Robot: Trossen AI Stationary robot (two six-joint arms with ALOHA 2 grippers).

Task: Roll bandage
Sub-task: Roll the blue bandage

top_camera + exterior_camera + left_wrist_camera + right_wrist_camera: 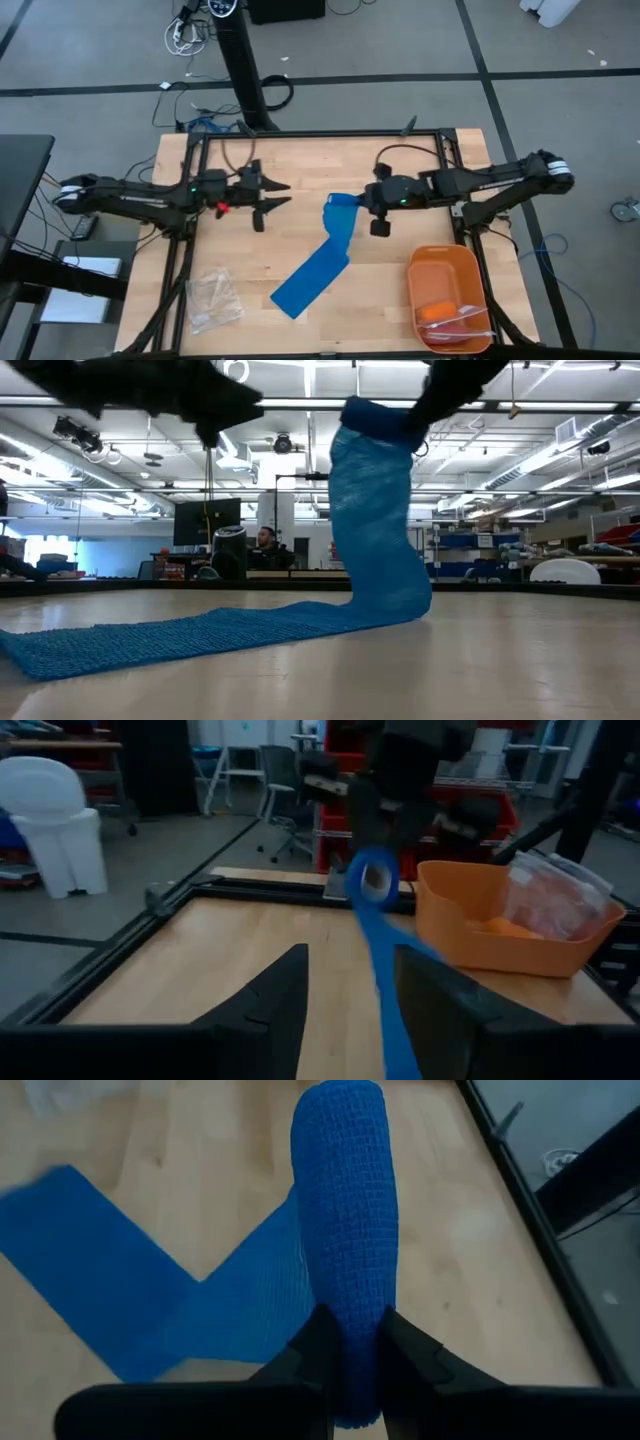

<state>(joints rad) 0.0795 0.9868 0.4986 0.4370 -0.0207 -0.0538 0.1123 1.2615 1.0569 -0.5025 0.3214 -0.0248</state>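
The bright blue bandage [318, 262] is partly rolled. Its rolled end [345, 1200] is held up in the air by my right gripper [358, 1345], which is shut on it above the table's middle. From the roll the strip hangs down [375, 530] and its free length lies flat on the wood toward the near left [110, 645]. My left gripper [285, 195] stands open a short way to the left of the roll, pointing level at it; in the left wrist view the roll [372, 880] shows ahead of its spread fingers [285, 1005]. My right gripper pinches the bandage's rolled end [350, 1315] between its two fingers, which lie along the roll; the roll sticks out past their tips. The fingers come from the table's right, slanting down. The roll is lifted clear, the strip hangs slack below it, and its far end lies on the table.
An orange tray [445, 290] with a plastic pack and an orange item stands at the near right. A clear crinkly bag [213, 298] lies at the near left. Black frame rails [320, 135] edge the table. Bare wood shows between my left gripper and the strip.
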